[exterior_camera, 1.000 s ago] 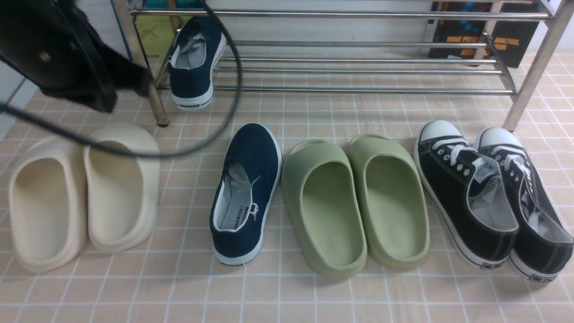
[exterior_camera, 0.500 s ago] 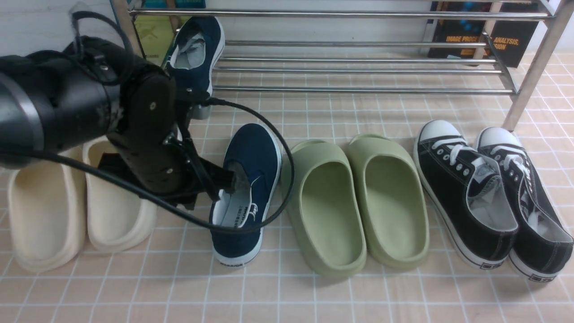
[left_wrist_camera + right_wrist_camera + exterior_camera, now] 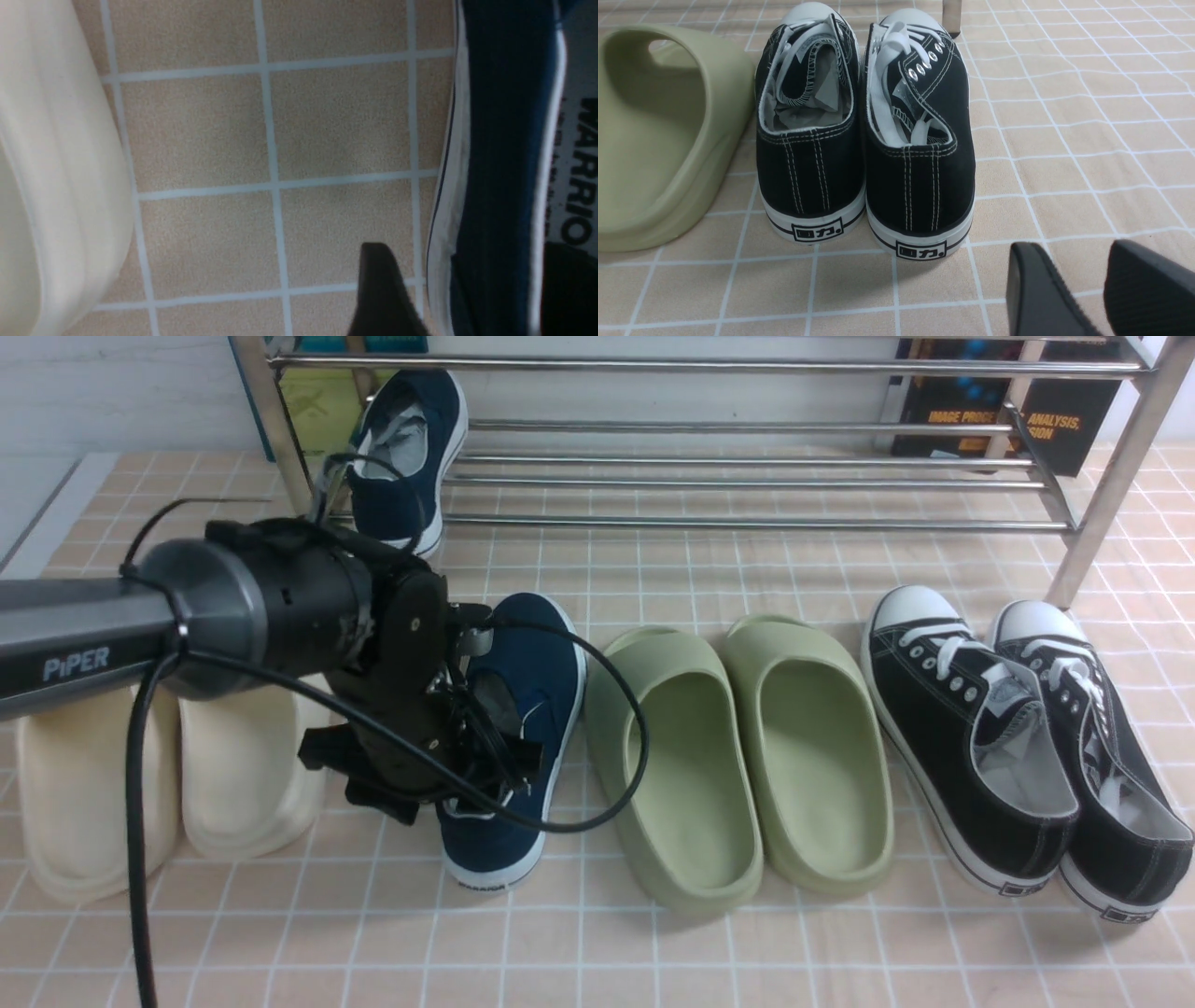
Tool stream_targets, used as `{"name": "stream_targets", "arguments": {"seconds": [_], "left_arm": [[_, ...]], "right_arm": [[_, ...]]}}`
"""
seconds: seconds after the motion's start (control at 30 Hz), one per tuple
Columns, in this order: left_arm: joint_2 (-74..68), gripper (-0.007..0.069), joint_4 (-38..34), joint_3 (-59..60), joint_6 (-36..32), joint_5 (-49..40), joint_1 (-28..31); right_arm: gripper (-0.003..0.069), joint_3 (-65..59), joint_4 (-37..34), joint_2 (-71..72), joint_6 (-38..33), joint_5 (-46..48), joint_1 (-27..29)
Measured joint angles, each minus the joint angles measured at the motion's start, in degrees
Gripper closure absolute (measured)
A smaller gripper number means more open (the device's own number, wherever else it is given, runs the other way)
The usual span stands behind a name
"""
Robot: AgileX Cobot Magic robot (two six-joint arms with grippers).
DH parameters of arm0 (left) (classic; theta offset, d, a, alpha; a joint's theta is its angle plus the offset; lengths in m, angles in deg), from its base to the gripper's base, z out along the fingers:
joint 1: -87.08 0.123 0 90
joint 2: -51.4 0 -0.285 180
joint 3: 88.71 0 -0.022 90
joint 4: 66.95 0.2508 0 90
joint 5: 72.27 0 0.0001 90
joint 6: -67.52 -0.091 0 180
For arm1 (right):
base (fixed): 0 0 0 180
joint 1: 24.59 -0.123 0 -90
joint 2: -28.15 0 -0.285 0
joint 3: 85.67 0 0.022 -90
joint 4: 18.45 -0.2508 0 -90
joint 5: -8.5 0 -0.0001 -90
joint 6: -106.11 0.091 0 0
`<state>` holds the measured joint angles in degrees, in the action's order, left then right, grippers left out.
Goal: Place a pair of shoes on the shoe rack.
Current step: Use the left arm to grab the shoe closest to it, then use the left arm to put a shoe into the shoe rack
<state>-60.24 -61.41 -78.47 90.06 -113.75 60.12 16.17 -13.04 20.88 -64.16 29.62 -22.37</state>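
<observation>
Navy shoe (image 3: 528, 649), left gripper (image 3: 472, 298) fingers (image 3: 380, 289) astride its side wall, clamping unclear, right gripper (image 3: 1073, 268) parted, empty.

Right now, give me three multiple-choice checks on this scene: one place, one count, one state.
1. Where on the shoe rack does the navy shoe sit?
A. left end B. middle C. right end
2. How many shoes stand on the floor?
A. five B. seven C. eight
3. The right gripper is:
A. shut on a black sneaker B. shut on a green slipper C. open, holding nothing

1 A: it leans on the rails at that end.
2 B: two cream slippers, the second navy shoe, two green slippers, two black sneakers.
3 C: its fingers stand apart with only floor between.
</observation>
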Motion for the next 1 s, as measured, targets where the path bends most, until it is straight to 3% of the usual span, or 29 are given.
{"name": "stream_targets", "arguments": {"seconds": [0.13,0.2,0.43,0.6,1.0], "left_arm": [[0.5,0.0511,0.8,-0.3,0.0,1.1,0.0],[1.6,0.0583,1.1,-1.0,0.0,0.9,0.0],[6.1,0.0594,0.5,-7.2,0.2,-3.5,1.2],[5.8,0.0594,-3.0,-13.7,-1.0,-2.0,5.1],[-8.0,0.0592,-7.1,-28.4,-2.1,-0.2,9.7]], "right_arm": [[0.042,0.0,0.0,0.0,0.0,0.0,0.0],[0.042,0.0,0.1,0.0,0.0,0.0,0.0],[0.042,0.0,0.1,0.0,0.0,0.0,0.0],[0.042,0.0,0.1,0.0,0.0,0.0,0.0],[0.042,0.0,0.1,0.0,0.0,0.0,0.0]]}}
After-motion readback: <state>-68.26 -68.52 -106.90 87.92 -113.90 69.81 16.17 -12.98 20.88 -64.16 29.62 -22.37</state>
